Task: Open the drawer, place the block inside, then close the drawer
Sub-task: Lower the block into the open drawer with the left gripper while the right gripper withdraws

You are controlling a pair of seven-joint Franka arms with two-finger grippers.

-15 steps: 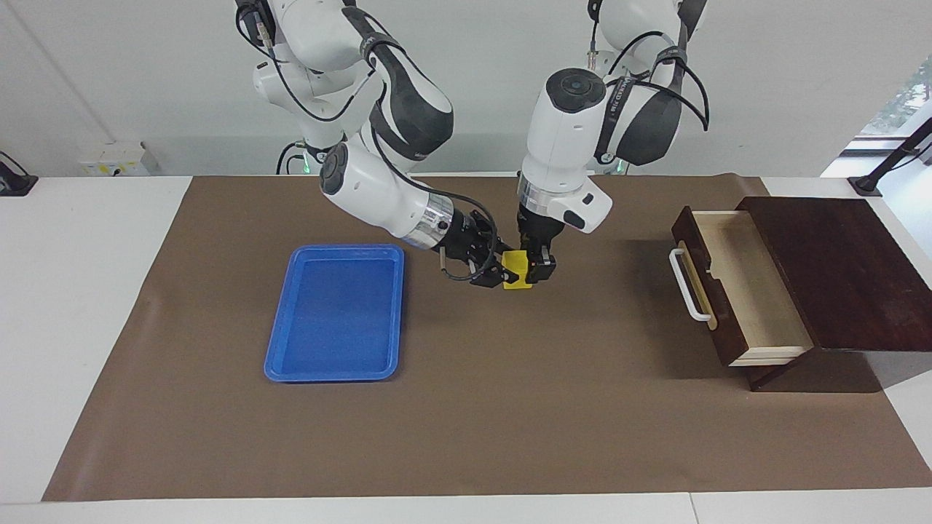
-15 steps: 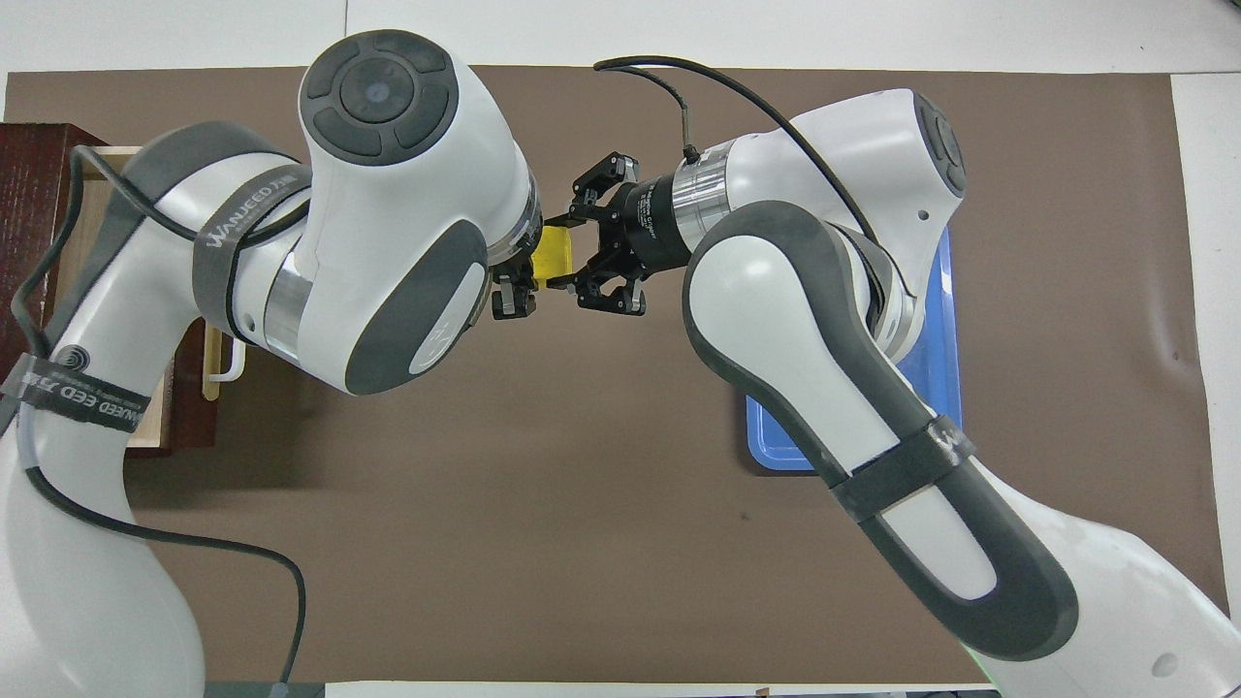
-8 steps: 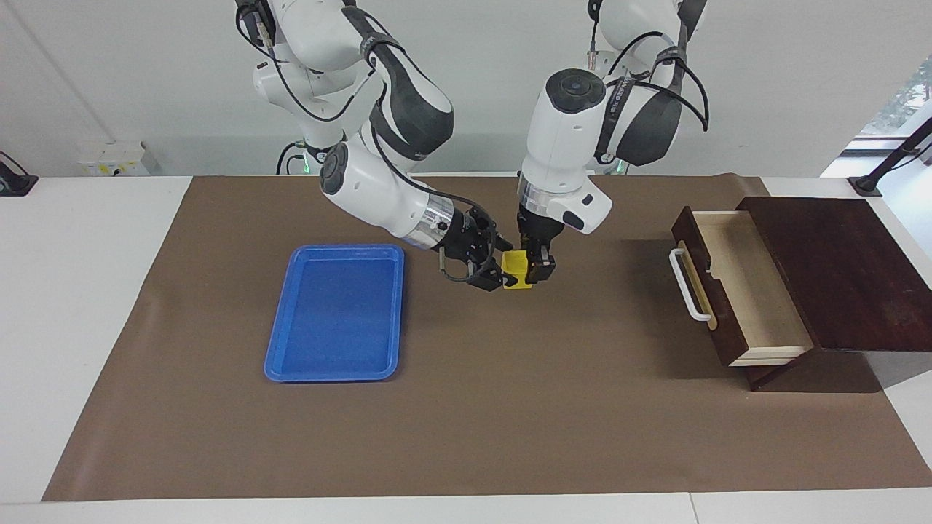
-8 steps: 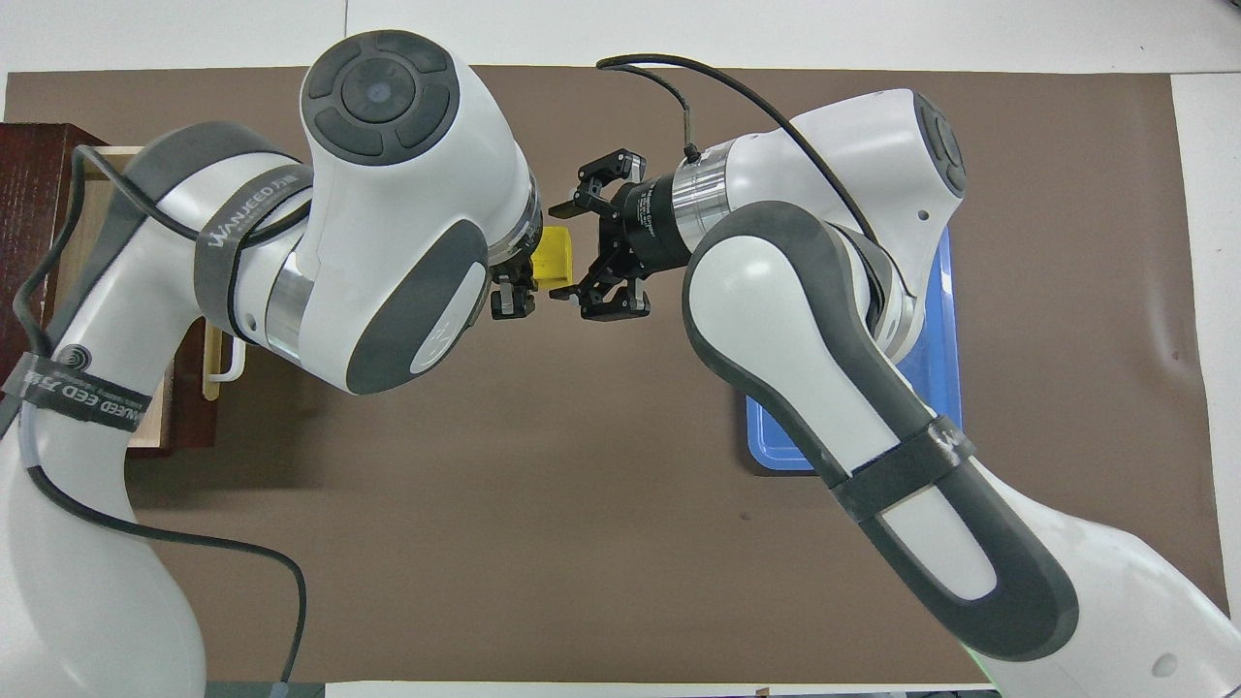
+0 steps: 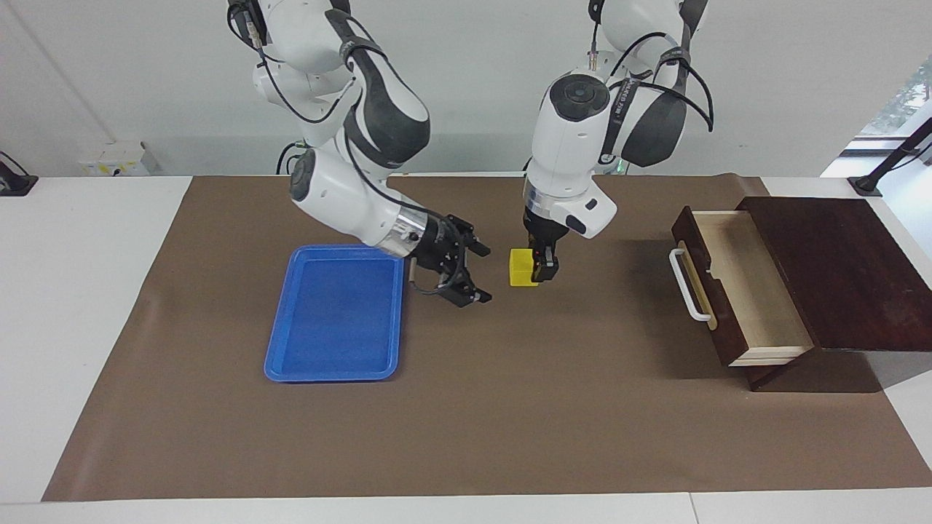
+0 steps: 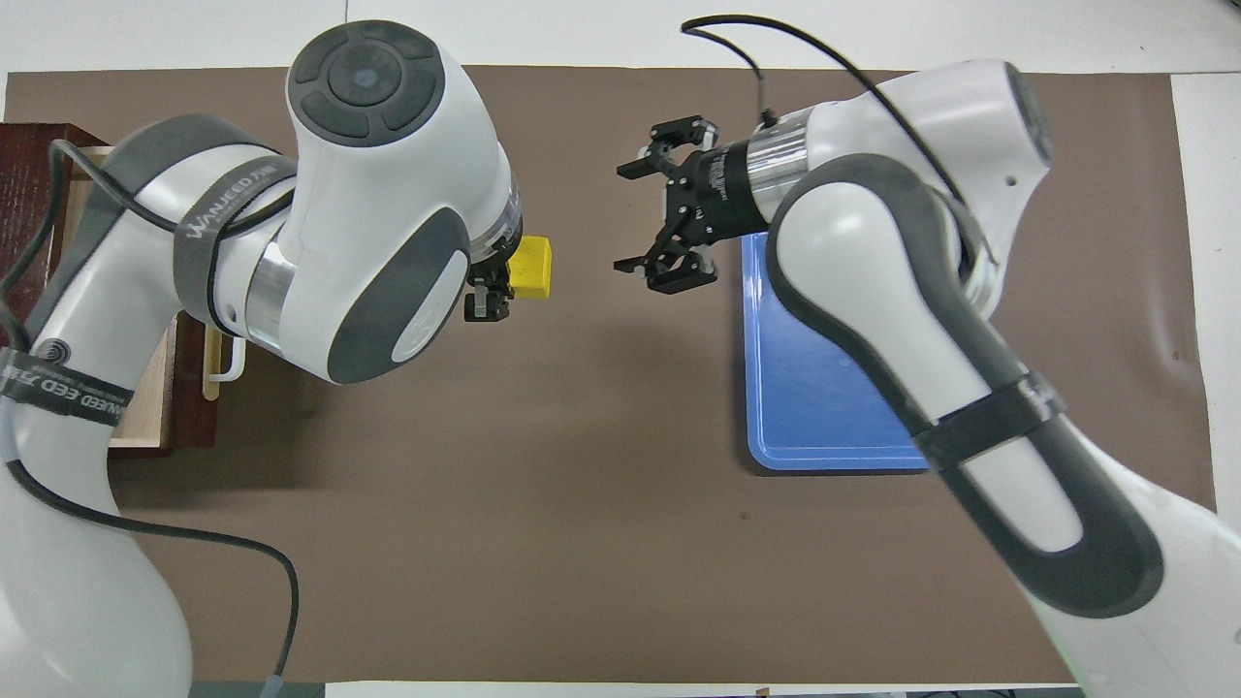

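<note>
Drawer [image 5: 735,284] already open. Left tool [image 5: 537,268] gripped block [image 5: 521,267] above counter middle. Right tool [image 5: 473,273] open, empty, beside tray [image 5: 335,313]. Left: place block inside, close drawer.

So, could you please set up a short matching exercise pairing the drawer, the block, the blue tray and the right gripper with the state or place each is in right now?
Things:
1. drawer
2. block
3. blue tray
4. right gripper

States or places:
A. held in the left gripper
B. open, holding nothing
C. pulled out, nothing in it
D. lying flat at the right arm's end of the table

Pairs: 1-C, 2-A, 3-D, 4-B
</note>
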